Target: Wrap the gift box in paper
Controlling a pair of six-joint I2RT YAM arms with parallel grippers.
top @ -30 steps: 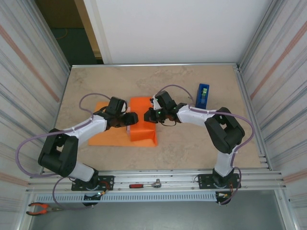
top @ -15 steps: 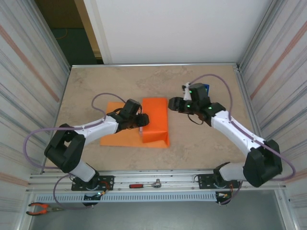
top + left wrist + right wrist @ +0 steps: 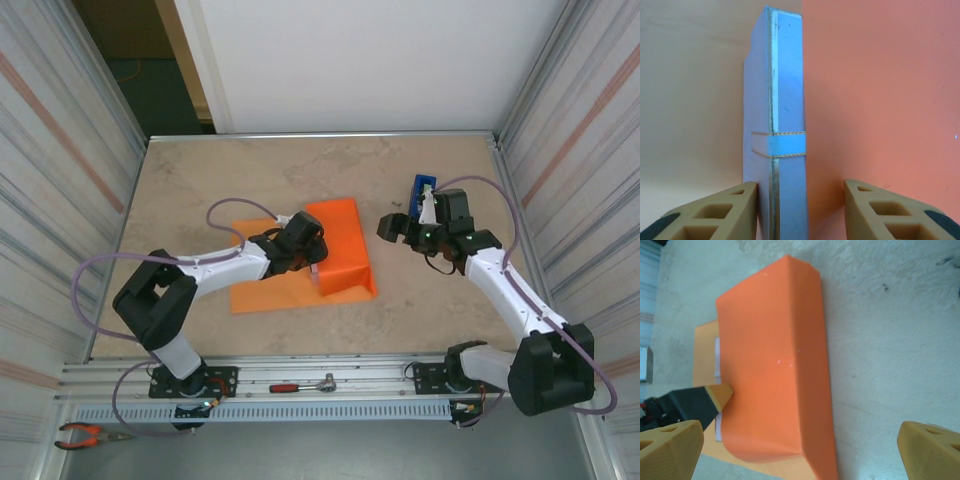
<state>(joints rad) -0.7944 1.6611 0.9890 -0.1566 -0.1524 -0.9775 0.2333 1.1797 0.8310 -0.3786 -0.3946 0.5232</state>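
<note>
Left gripper (image 3: 801,186) jaws apart, straddling gift box (image 3: 785,90) edge, unclamped — paper (image 3: 775,340) draped over it; right gripper (image 3: 801,432) wide open.

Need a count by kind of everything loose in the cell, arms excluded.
paper sheet: 1
box: 1
tape dispenser: 1
hand tools: 2, a ratchet and pliers
Total: 5
</note>
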